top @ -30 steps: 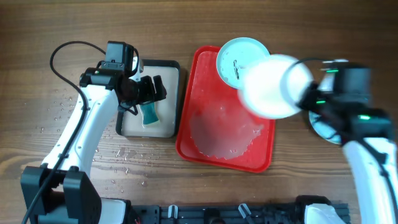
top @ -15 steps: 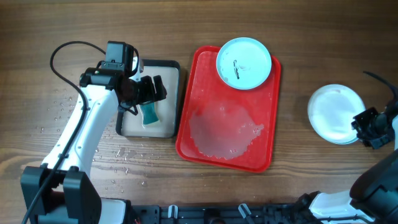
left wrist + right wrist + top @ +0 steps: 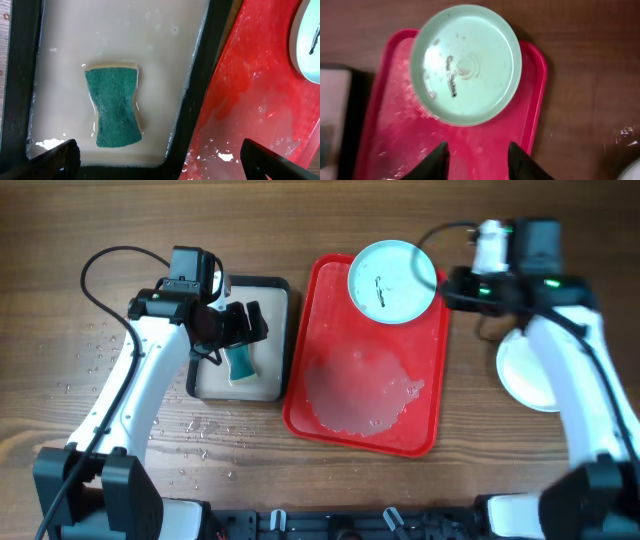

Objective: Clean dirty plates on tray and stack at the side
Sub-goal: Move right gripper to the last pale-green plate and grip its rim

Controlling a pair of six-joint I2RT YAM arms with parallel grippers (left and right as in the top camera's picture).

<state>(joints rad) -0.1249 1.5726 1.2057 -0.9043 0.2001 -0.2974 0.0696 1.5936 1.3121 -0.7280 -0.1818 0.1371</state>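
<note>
A pale blue plate (image 3: 392, 282) with black smears lies at the far end of the red tray (image 3: 330, 405). It also shows in the right wrist view (image 3: 465, 65), with the tray (image 3: 385, 145) under it. A white plate (image 3: 525, 375) lies on the table right of the tray, partly under my right arm. My right gripper (image 3: 452, 286) (image 3: 477, 157) is open and empty, just right of the blue plate above the tray's far right corner. My left gripper (image 3: 240, 325) (image 3: 160, 167) is open and empty above a green sponge (image 3: 114, 107).
The sponge (image 3: 240, 363) lies in a wet black-rimmed beige tray (image 3: 275, 290) (image 3: 165, 30) left of the red tray. The red tray (image 3: 250, 100) is wet, with a soapy film in its middle. Water drops dot the table at the left.
My right arm carried the white plate to the right, left it on the table, then swung back to the blue plate. The left arm has not moved.
</note>
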